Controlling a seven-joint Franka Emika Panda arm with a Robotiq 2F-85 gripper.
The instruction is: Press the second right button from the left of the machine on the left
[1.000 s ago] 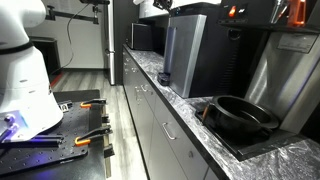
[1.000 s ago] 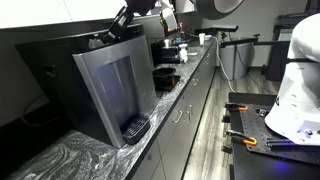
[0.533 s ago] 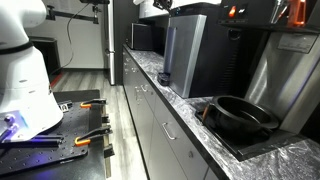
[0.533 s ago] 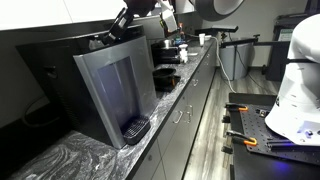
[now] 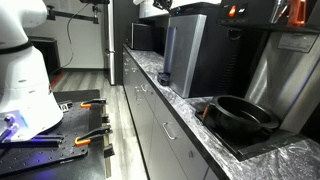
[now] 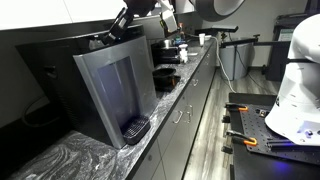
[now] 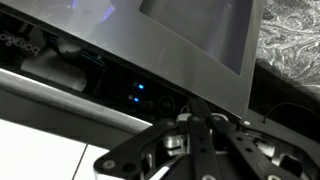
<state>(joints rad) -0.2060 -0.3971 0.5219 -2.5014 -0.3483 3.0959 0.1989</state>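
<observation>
The machine [image 5: 186, 55] is a tall dark box with a large grey-silver front panel, standing on the marbled counter; it also shows in an exterior view [image 6: 112, 85]. My gripper [image 6: 123, 21] is at the machine's top front edge, seen also in an exterior view [image 5: 160, 7]. In the wrist view the shut fingers [image 7: 192, 104] point at the dark control strip [image 7: 120, 90] above the silver panel [image 7: 190, 30]. Their tips are right by a round button [image 7: 165, 104] beside small blue lights [image 7: 138, 88]. Whether they touch it I cannot tell.
A black pan [image 5: 243, 116] sits on the counter near the camera. A smaller black box [image 5: 140, 37] stands further along the marbled counter [image 5: 160, 85]. More small appliances [image 6: 168, 50] stand behind the machine. The white robot base [image 5: 25, 80] and a tool table [image 5: 60, 135] stand across the aisle.
</observation>
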